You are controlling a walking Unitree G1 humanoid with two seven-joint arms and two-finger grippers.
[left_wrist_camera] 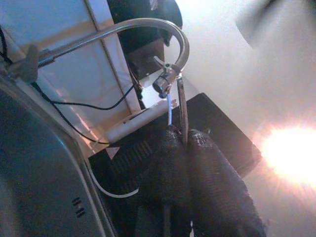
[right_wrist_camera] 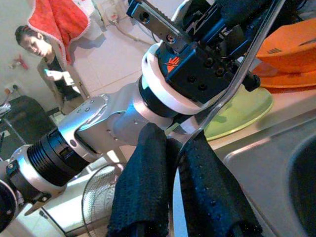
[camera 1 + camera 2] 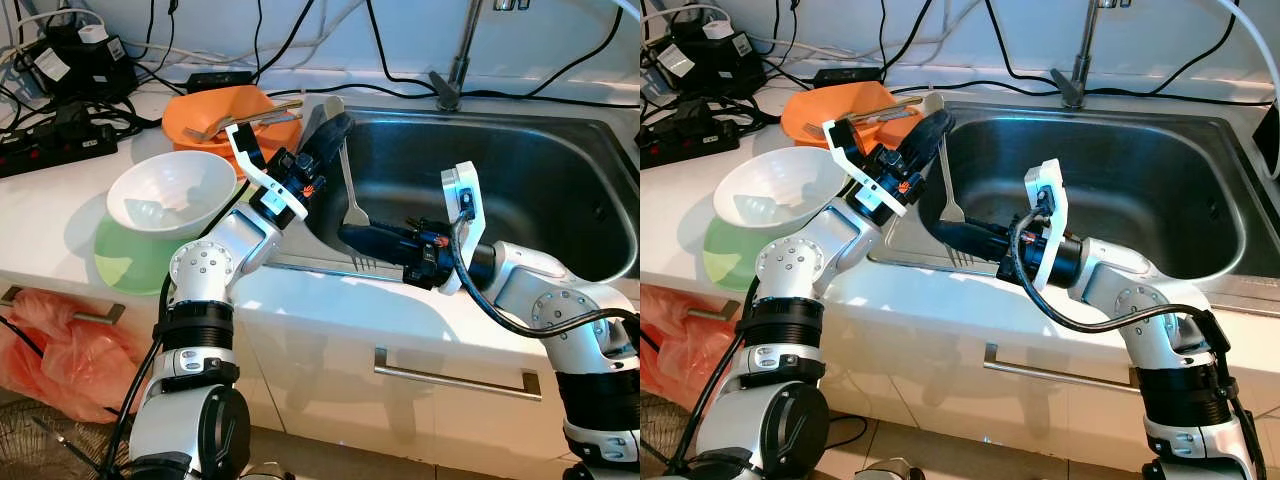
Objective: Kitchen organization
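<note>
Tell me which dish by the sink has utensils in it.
The orange bowl, behind the white bowl and green plate; utensils lie across it.

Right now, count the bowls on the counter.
2: a white bowl on a green plate and an orange bowl behind it beside the sink. More may be hidden.

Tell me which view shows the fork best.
Right eye view: the fork shows whole over the sink, handle in the left end effector, tines by the right end effector. Left eye matches. Wrist views show just parts of the fork.
</note>
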